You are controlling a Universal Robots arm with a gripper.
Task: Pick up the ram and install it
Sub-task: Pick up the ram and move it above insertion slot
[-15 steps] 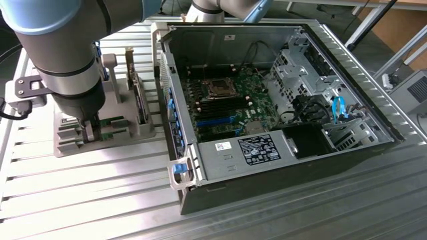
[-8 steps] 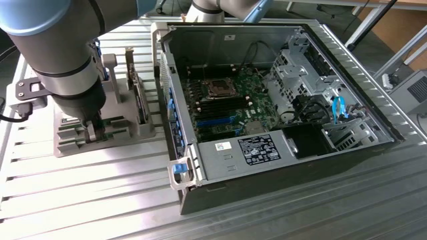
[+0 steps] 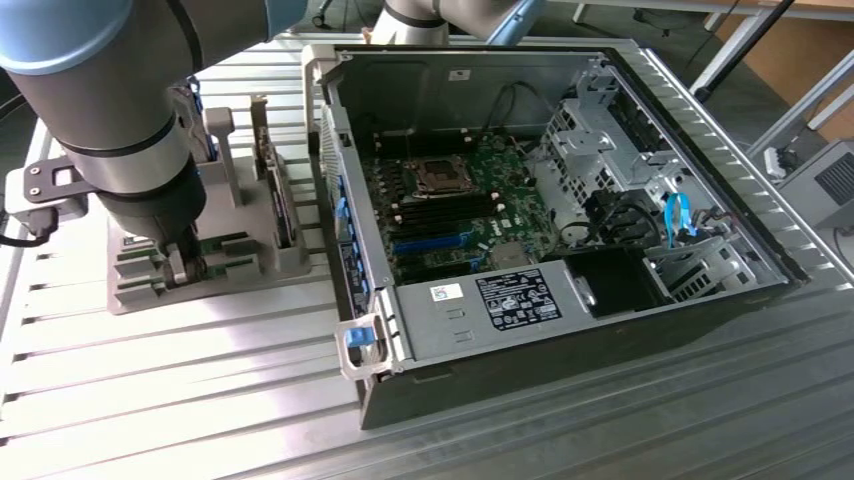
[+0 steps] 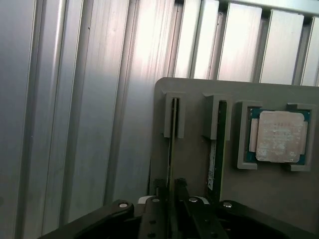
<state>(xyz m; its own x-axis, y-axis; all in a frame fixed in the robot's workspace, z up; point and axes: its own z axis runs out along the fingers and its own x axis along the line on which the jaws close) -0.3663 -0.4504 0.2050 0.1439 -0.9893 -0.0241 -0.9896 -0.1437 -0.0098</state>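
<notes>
Ribbed metal table (image 3: 160, 400), grey holder (image 3: 267, 265) at exterior view's left: ram (image 4: 173, 124) on edge, lengthwise beneath straddling gripper (image 4: 171, 191), grasp indeterminate.

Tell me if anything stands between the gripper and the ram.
Nothing visible does. The gripper is down at the ram, which stands on edge in a slot of the grey holder; a second stick stands in the neighbouring slot, aside.
</notes>
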